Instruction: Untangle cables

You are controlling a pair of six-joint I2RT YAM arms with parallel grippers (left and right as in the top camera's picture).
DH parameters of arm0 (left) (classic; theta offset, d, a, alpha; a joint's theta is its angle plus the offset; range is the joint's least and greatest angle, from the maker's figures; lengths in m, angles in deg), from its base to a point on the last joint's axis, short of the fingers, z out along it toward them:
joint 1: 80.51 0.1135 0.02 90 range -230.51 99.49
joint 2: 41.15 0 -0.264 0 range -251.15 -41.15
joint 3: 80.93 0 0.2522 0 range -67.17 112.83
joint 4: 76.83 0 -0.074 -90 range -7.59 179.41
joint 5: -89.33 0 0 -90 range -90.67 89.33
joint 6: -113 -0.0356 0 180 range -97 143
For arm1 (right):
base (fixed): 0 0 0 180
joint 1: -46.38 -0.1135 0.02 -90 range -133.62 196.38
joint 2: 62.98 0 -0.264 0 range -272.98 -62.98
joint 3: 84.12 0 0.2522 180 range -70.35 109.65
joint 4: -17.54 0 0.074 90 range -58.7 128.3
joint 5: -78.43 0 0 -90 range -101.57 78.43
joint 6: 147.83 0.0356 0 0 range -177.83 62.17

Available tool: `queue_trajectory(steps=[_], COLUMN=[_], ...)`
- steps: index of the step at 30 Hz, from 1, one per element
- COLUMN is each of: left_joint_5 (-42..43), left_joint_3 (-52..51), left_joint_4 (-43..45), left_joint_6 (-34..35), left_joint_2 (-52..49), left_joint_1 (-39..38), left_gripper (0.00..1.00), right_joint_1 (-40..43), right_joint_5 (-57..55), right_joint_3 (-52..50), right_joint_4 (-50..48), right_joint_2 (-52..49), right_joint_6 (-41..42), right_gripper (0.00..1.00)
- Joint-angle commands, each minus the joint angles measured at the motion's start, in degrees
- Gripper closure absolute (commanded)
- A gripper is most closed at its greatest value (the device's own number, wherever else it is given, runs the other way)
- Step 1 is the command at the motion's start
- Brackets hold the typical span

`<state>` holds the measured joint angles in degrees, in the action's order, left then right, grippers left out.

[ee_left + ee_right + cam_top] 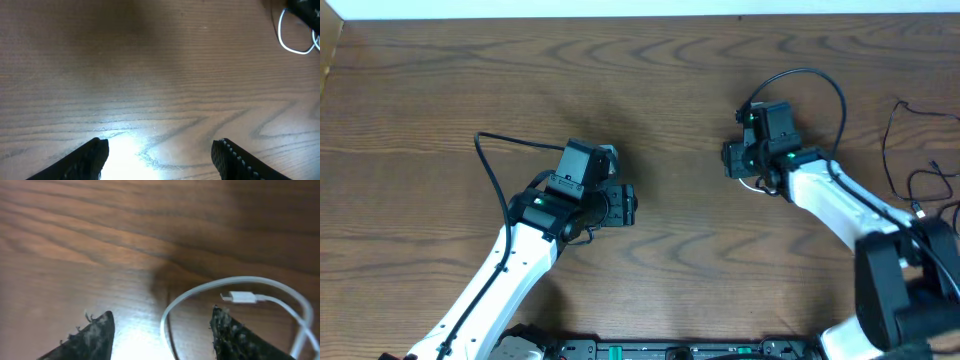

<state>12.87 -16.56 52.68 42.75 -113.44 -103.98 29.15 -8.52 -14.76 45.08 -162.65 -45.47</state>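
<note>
Right fingers (pixel 95 335) apart — white cable (pixel 245 298) between

white cable (pixel 200 287) | looped, plug (pixel 242 298) inside loop, lying flat | black cable (pixel 886 140) | squiggled, far right

A brown wood-grain tabletop (pixel 650 90) fills the scene, a pale strip (pixel 620 8) running along its far edge. Bright glare (pixel 125 150) lies on the wood in both wrist views.

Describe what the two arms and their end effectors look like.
Both the left arm and right arm have white tubular links, black joints and black wrist housings with small green lights. A black cable loops off each wrist. The left end effector and right end effector have two dark pointed fingers.
</note>
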Motion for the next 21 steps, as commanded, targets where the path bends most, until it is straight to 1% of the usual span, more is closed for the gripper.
queue_trajectory(steps=[1,5,7,8,10,11,12,15,19,21], left_joint_5=[-0.7,-0.7,-0.7,-0.7,-0.7,-0.7,-0.7,-0.7,-0.7,-0.3], left_joint_3=[0.9,0.9,0.9,0.9,0.9,0.9,0.9,0.9,0.9,0.9], left_joint_4=[-0.4,-0.3,-0.3,-0.3,-0.3,-0.3,-0.3,-0.3,-0.3,-0.3], left_joint_6=[0.7,0.7,0.7,0.7,0.7,0.7,0.7,0.7,0.7,0.7], left_joint_2=[-0.4,-0.4,-0.4,-0.4,-0.4,-0.4,-0.4,-0.4,-0.4,-0.4], left_joint_1=[-0.1,-0.1,-0.1,-0.1,-0.1,-0.1,-0.1,-0.1,-0.1,-0.1], left_gripper=[0.29,0.29,0.29,0.29,0.29,0.29,0.29,0.29,0.28,0.28], right_joint_1=[-1.0,-1.8,-2.4,-2.7,-3.3,-3.6,-3.9,-4.3,-3.8,-3.4], right_joint_5=[-1.8,5.4,11.6,14.6,20.3,23.4,27.3,39.7,54.1,60.6], right_joint_3=[0.1,0.1,0.1,0.1,0.1,0.1,0.1,0.1,0.2,0.2], right_joint_4=[-2.3,-7.6,-10.5,-11.3,-11.7,-11.7,-11.7,-12.5,-16.8,-20.7], right_joint_2=[-4.3,-7.1,-8.3,-8.5,-8.7,-8.7,-8.7,-8.6,-8.3,-8.0], right_joint_6=[8.2,9.0,9.0,9.0,7.8,6.6,4.3,-2.0,-2.3,-0.8], right_gripper=[0.44,0.49,0.59,0.65,0.85,0.97,0.99,0.99,0.99,0.99])
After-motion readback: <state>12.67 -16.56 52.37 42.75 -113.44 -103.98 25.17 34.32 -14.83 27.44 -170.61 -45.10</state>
